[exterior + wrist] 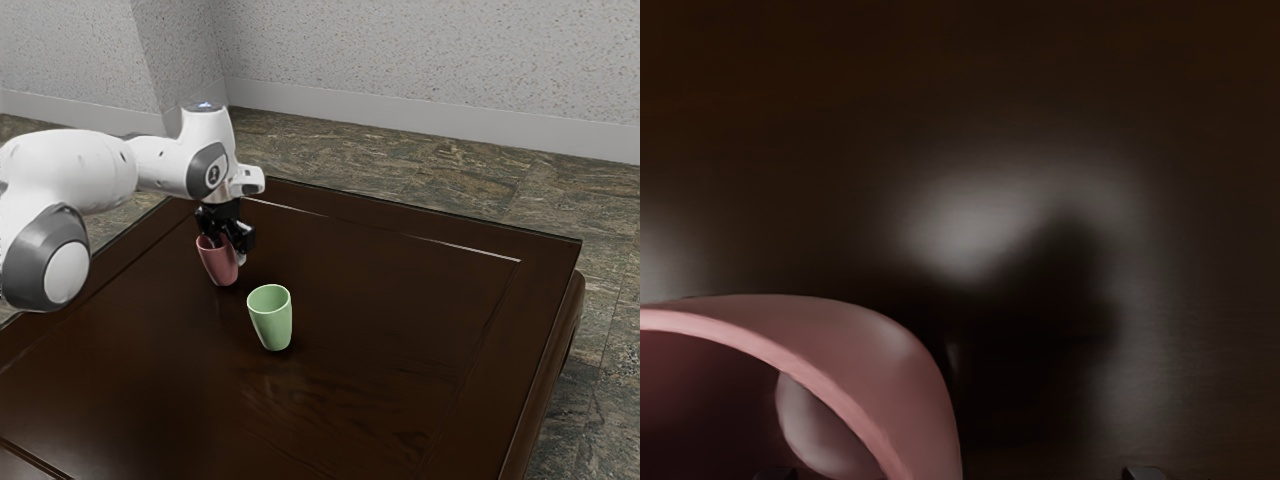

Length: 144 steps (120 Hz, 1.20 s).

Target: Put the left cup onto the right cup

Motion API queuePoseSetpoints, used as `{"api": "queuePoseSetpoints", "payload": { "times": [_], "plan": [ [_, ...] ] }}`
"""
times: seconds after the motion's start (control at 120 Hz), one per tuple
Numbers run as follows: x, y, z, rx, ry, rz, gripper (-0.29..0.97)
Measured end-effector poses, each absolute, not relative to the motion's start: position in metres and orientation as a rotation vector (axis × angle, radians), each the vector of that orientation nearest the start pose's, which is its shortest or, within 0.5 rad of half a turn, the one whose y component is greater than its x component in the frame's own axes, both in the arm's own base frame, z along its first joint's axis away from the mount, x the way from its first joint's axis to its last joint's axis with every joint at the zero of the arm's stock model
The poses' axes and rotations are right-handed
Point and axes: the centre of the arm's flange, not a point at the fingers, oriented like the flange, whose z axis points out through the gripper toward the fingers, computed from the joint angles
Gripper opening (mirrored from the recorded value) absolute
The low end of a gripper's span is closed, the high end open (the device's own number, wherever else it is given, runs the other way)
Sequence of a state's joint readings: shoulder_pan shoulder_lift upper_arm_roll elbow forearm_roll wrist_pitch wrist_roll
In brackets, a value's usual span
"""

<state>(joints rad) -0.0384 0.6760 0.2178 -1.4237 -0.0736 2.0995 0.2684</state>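
The tool's open fingers straddle the rim of the upright pink cup (218, 265), with the upright green cup (270, 317) standing near, toward the exterior view's right and front.

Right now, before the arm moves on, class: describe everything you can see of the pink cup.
The pink cup is a plain, handleless tumbler, smooth like plastic, tapering to a narrower base. Mouth up, it stands upright. The end effector's open fingers straddle its rim from above. It is on the dark table, to the exterior view's left of the green cup, apart from it. The wrist view shows its empty inside.
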Motion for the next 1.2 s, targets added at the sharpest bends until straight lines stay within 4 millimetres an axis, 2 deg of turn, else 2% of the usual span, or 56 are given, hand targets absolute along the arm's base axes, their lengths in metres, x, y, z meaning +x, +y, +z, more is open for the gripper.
{"api": "queuePoseSetpoints", "payload": {
  "times": [0.067, 0.2, 0.308, 0.458, 0.65, 0.783, 0.925, 1.05, 1.2],
  "plan": [
    [0.717, 0.096, 0.303, -3.066, 0.154, 0.007, 0.34],
    [0.717, 0.096, 0.301, -3.069, 0.153, 0.007, 0.13],
    [0.717, 0.095, 0.302, -3.071, 0.152, 0.002, 0.02],
    [0.717, 0.095, 0.303, -3.072, 0.155, 0.0, -0.05],
    [0.717, 0.095, 0.308, -3.072, 0.154, -0.008, -0.09],
    [0.711, 0.095, 0.323, -3.073, 0.154, -0.01, -0.09],
    [0.703, 0.09, 0.355, -3.084, 0.16, 0.004, -0.1],
    [0.683, 0.079, 0.381, -3.105, 0.18, 0.038, -0.1],
    [0.649, 0.051, 0.422, -3.129, 0.242, 0.053, -0.1]
  ]
}}
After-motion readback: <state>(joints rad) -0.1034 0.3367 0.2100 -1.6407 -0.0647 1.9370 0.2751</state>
